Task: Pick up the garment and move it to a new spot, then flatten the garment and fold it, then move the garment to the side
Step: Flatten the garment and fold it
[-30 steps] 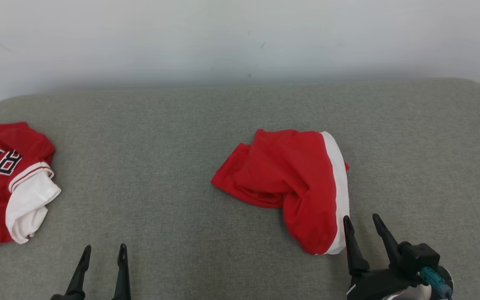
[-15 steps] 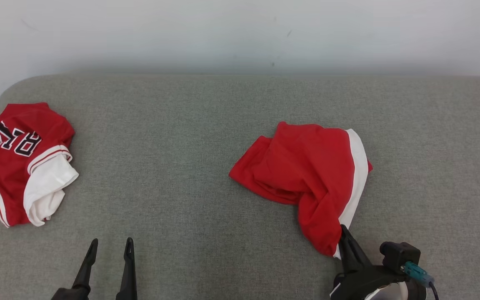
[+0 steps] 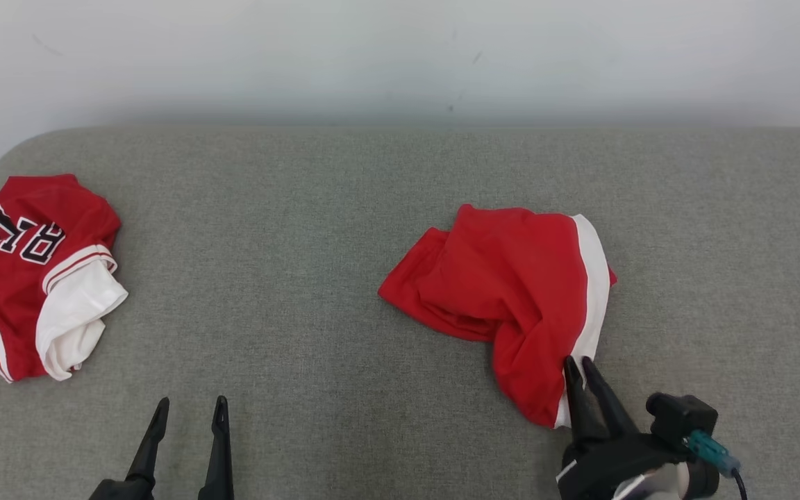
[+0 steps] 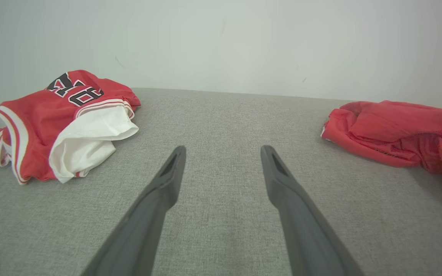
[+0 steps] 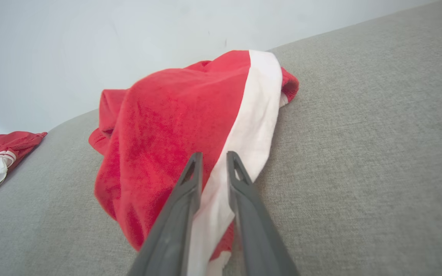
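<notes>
A crumpled red garment [image 3: 511,278] with a white side stripe lies right of centre on the grey cushion [image 3: 303,208]. My right gripper [image 3: 578,362] is at the garment's near end, its fingers drawn close together on the white stripe. In the right wrist view the stripe runs through the narrow gap of the right gripper [image 5: 213,155], with the garment [image 5: 167,126] bunched beyond it. My left gripper [image 3: 189,404] is open over bare cushion at the lower left, holding nothing. The left wrist view has the left gripper [image 4: 223,149] spread wide and the garment [image 4: 397,126] far to its right.
A second garment, a red and white jersey [image 3: 25,271] with black lettering, sits crumpled at the cushion's left edge, and is in the left wrist view as the jersey [image 4: 52,115]. A pale wall [image 3: 400,55] rises behind the cushion. Bare cushion lies between the two garments.
My right gripper went from open beside the garment's near end to fingers closed on its white stripe. The head camera shifted, so the whole scene slid right.
</notes>
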Robot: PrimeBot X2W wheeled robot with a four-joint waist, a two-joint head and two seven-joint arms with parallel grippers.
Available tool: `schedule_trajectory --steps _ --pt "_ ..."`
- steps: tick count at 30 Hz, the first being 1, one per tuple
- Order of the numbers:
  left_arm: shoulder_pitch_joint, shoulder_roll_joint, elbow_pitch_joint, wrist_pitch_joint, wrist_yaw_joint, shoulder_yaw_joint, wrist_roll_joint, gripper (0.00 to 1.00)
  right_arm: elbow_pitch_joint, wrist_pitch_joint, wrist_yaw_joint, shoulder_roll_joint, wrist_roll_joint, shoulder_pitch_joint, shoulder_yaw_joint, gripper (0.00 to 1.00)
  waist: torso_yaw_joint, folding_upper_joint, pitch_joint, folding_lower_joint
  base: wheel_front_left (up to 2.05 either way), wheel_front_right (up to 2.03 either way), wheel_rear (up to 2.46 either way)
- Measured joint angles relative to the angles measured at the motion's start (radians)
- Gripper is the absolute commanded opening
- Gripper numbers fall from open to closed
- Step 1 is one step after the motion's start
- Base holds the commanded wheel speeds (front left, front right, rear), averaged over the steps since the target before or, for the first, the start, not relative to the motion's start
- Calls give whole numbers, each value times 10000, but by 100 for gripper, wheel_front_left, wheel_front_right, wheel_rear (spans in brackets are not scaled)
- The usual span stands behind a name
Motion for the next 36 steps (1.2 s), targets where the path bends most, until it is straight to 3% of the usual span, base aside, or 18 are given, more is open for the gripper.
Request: schedule_trajectory --steps 12,14,21,28,32,36 --pt "16 0 56 0 0 -303 -173 100 201 0 0 -4 -94 863 445 100 121 0 -73 0 0 0 0" --pt "16 -2 88 0 2 -339 -174 100 422 -2 0 -4 -54 748 667 0 115 0 -76 0 0 0 0" --pt "54 -2 165 0 8 -355 -222 100 -245 0 0 -2 -291 477 968 0 161 -1 -302 -1 0 0 0" --pt "268 -2 209 0 8 -420 -280 100 -978 0 0 -42 -1344 859 2393 0 184 0 -631 0 0 0 0" --pt "421 0 205 0 8 -552 -397 100 -1057 0 0 -554 -1950 1337 3333 0 143 -1 -770 -1 0 0 0" --pt "459 -2 198 0 52 -711 -476 100 -748 0 0 -980 -2192 1842 3486 0 48 0 -810 -1 0 0 0"
